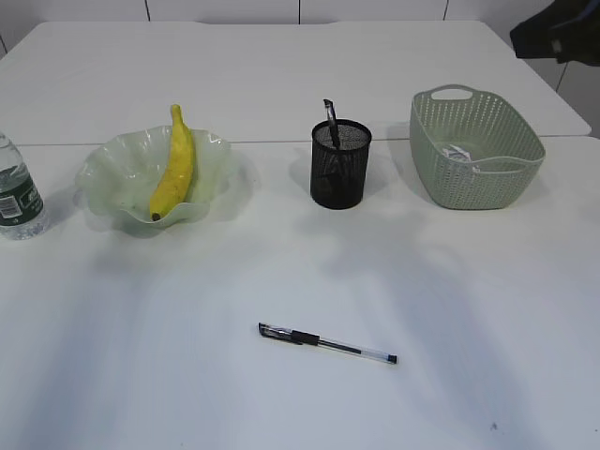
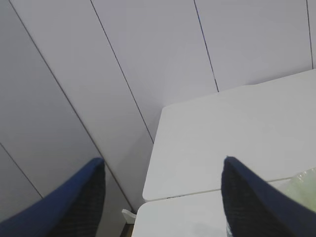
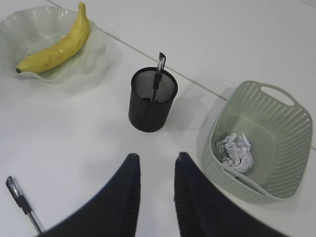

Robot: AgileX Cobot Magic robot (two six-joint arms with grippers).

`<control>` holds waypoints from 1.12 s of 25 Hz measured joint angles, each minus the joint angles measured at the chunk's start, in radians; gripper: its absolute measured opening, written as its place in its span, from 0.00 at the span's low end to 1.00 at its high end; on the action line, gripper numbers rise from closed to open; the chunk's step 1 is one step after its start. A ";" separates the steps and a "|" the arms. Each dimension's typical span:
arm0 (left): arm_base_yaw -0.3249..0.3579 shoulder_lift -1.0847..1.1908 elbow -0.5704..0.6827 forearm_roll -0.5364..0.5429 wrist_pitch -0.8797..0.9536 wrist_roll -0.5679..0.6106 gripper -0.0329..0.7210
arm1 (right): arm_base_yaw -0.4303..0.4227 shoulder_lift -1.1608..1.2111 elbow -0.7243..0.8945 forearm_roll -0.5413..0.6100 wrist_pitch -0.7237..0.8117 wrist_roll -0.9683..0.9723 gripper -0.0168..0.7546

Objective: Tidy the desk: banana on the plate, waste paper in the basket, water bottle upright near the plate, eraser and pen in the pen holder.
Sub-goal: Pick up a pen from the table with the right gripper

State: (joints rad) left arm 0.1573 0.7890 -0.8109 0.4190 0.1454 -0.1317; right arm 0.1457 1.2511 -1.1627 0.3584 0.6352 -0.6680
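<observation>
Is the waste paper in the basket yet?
Yes. The crumpled paper lies on the floor of the green basket, clear in the right wrist view.

**Where things sit on the table**

The banana [image 1: 174,169] lies in the plate [image 1: 105,178] at the left, with the water bottle [image 1: 17,192] upright just left of the plate. The pen holder [image 1: 340,164] stands in the middle, one pen [image 1: 331,120] upright inside it. To its right is the basket [image 1: 475,150], holding the waste paper [image 3: 237,150]. Another pen [image 1: 326,343] lies on the table [image 1: 187,356], in front of the holder and well apart from it.
</observation>
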 joint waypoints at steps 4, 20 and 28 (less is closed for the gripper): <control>0.000 0.000 0.000 -0.002 0.007 0.000 0.73 | 0.000 0.000 0.002 0.055 0.005 -0.063 0.26; 0.000 0.000 0.000 -0.002 0.031 0.000 0.73 | 0.000 0.009 0.071 0.233 0.045 -0.313 0.26; 0.000 0.000 0.000 -0.003 0.031 0.000 0.73 | 0.000 0.100 0.071 0.270 0.106 -0.396 0.26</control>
State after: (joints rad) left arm 0.1573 0.7890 -0.8109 0.4163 0.1762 -0.1317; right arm 0.1457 1.3507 -1.0922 0.6288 0.7413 -1.0637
